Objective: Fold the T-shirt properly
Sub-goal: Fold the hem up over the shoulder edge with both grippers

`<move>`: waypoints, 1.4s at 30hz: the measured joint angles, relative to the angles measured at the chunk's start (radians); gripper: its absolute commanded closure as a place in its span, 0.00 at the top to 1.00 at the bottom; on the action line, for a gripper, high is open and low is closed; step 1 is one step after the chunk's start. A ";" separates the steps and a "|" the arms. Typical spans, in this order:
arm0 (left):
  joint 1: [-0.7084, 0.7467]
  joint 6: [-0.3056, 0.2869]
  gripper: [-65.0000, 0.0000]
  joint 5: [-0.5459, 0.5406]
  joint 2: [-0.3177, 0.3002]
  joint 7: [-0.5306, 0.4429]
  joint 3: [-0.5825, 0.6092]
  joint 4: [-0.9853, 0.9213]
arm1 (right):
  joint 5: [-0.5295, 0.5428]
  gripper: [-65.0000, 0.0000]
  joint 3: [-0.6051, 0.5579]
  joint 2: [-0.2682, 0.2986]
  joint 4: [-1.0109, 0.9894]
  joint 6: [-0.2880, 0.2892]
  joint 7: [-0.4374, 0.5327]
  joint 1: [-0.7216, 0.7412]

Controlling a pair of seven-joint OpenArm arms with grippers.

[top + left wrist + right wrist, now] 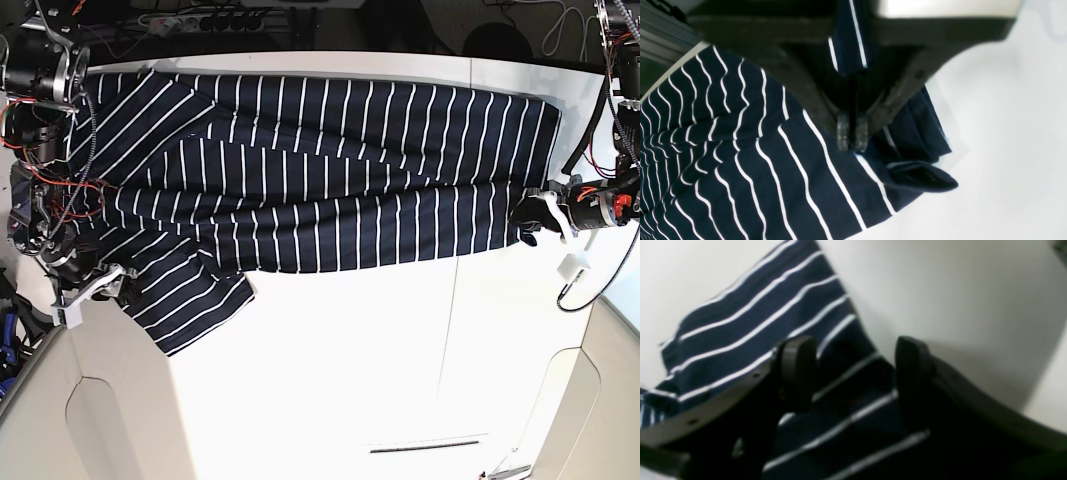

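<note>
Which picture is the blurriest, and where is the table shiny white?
The right wrist view is blurriest: the open right gripper and the dark navy white-striped soft T-shirt look smeared. The left wrist view is sharper, but its white table is washed out. The base view is clearest.

No text, label, brand, number or sign can be read in any view.

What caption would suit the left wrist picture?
Left gripper shut on the hem corner of the navy white-striped T-shirt, above the white table.
</note>
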 measured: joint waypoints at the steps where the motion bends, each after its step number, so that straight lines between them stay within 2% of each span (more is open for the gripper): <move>1: 0.000 0.000 0.00 0.000 0.000 0.000 0.000 0.000 | 0.007 0.57 0.000 -0.004 0.000 0.000 -0.002 0.000; 3: 0.000 0.000 0.00 0.000 0.000 0.000 0.000 0.000 | 0.011 0.55 0.000 -0.012 0.000 0.000 -0.002 0.000; 4: 0.000 0.000 0.00 0.000 0.000 0.000 0.000 0.000 | 0.013 0.49 0.000 -0.017 0.000 0.000 -0.004 0.001; 8: 0.000 0.000 0.00 0.000 0.000 0.000 0.000 0.000 | 0.013 0.09 0.000 -0.029 0.000 0.001 -0.039 0.002; 9: 0.000 0.000 0.00 0.000 0.000 0.000 0.000 0.000 | 0.016 0.03 0.000 -0.028 0.000 0.003 -0.049 0.002; 10: 0.000 0.000 0.00 0.000 0.000 0.000 0.000 0.000 | 0.019 0.00 0.000 -0.028 0.002 0.003 -0.059 0.002; 14: 0.000 0.000 0.00 0.000 0.000 -0.009 0.000 0.000 | 0.037 0.00 0.000 -0.028 0.054 0.003 -0.201 0.002; 17: -0.006 0.000 0.00 0.000 -0.005 -0.011 0.000 0.000 | 0.098 0.00 0.000 -0.026 0.122 0.000 -0.335 -0.006; 28: -0.019 0.000 0.00 -0.034 -0.080 0.016 -0.001 0.009 | 0.294 0.00 0.112 -0.006 0.569 0.000 -0.587 -0.133; 33: -0.016 0.000 0.00 -0.055 -0.087 0.050 -0.001 0.024 | 0.402 0.00 0.173 0.023 0.697 0.000 -0.609 -0.252; 42: 0.039 0.000 0.00 -0.053 -0.123 0.057 -0.001 0.122 | 0.518 0.00 0.368 0.019 0.939 0.004 -0.653 -0.494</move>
